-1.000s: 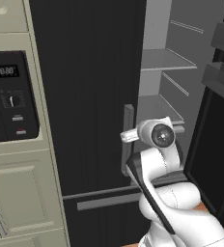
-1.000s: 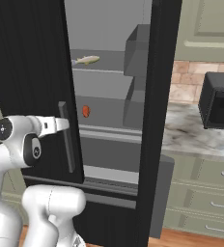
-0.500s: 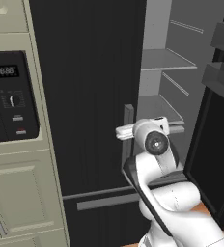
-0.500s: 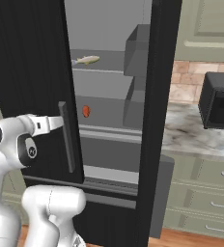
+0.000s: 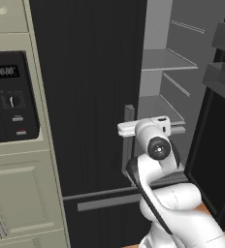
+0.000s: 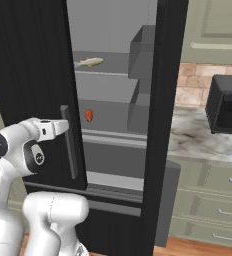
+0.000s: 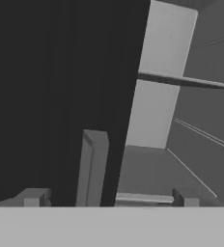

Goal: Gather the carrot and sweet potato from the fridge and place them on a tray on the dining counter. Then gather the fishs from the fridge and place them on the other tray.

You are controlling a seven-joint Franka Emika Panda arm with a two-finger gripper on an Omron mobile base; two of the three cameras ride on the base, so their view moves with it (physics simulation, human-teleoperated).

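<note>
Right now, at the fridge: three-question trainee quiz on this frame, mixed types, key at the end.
1. True or false: the right door of the tall black French-door fridge is open.
2. The pale slim fish lies: A) on a shelf above the small red-orange item, B) on the marble counter, C) in the bottom drawer.
3. The two-finger gripper is open or shut?

Key: 1 true; 2 A; 3 open, its fingertips either side of the grey vertical handle, holding nothing.

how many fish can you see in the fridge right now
1. A pale silvery fish lies on the upper shelf of the fridge, seen through the open right door. The closed left door may hide another. The small reddish-orange lump one shelf below is too small to identify.
</note>
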